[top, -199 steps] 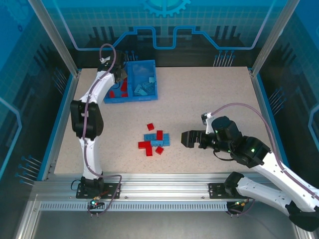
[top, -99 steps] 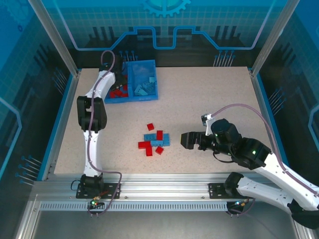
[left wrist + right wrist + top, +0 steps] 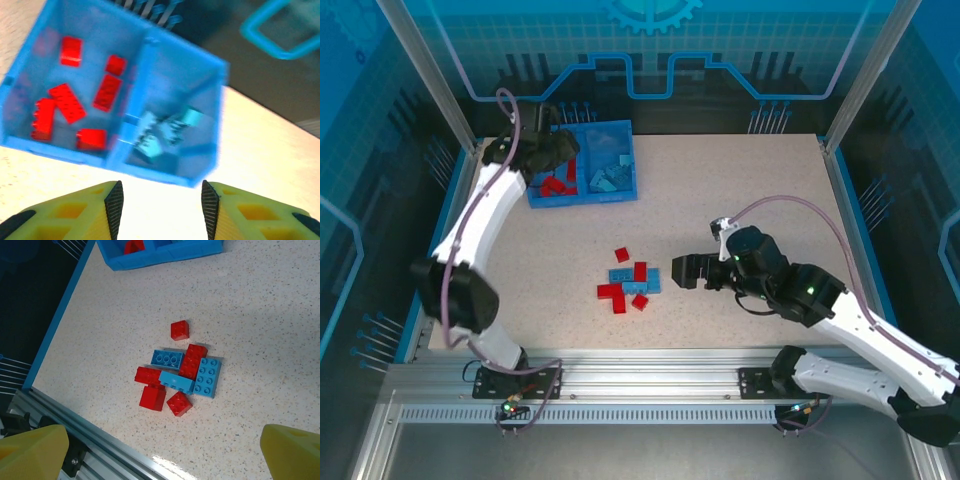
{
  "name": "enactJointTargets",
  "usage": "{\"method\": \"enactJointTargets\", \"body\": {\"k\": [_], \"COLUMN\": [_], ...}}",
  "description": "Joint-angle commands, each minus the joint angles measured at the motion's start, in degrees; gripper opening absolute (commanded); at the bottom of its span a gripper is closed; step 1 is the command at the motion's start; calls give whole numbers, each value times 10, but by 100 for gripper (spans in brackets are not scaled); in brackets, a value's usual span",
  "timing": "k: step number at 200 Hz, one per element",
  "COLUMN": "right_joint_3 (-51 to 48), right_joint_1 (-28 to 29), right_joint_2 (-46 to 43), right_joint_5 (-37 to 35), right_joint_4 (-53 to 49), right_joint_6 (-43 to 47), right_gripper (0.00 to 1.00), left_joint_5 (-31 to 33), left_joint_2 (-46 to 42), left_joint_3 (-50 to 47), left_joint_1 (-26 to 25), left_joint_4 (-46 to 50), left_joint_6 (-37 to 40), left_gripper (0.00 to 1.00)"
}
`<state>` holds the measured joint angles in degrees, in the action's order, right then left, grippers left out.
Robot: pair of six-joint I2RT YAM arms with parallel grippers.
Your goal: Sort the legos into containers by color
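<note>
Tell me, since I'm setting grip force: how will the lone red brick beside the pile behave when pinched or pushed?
The lone red brick looks like hard moulded plastic, so probably stiff and light. Flat and boxy on the table, it should slide rather than roll. Its smooth sides might slip.

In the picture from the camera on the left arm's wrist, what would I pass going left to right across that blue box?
red legos lying in the left compartment → middle wall of the bin → light blue legos lying in the right compartment
</note>
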<state>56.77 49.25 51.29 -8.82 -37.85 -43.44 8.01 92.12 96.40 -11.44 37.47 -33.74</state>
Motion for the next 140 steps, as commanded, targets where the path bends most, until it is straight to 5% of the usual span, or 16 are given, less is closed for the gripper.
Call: {"method": "enactJointTargets", "body": {"k": [1,59,89,115,140], "right_joint_3": [14,28,48,79,128], "right_joint_1": [4,1,0,0,0], "right_joint_2": [17,118,206,300,390], "right_joint_5": [0,46,54,52,26], "right_joint_4": [14,1,-4,0,-24], "right_joint_6": [18,51,73,96,115], "right_gripper": [100,100,100,100,100], "left_joint_5": [-25,-60,-148,-211,-196], "left_joint_2": [-90,-319,-369,-382,-387], "left_joint_3": [-65,-286,-331,-359,-393], "left_joint_1": [-47,-114,-115,-114,-114], "left_joint_4": [-31,-34,-9,-19,-45], "left_joint_6": [35,114,227,298,347], "left_gripper": [48,53,58,71,89]}}
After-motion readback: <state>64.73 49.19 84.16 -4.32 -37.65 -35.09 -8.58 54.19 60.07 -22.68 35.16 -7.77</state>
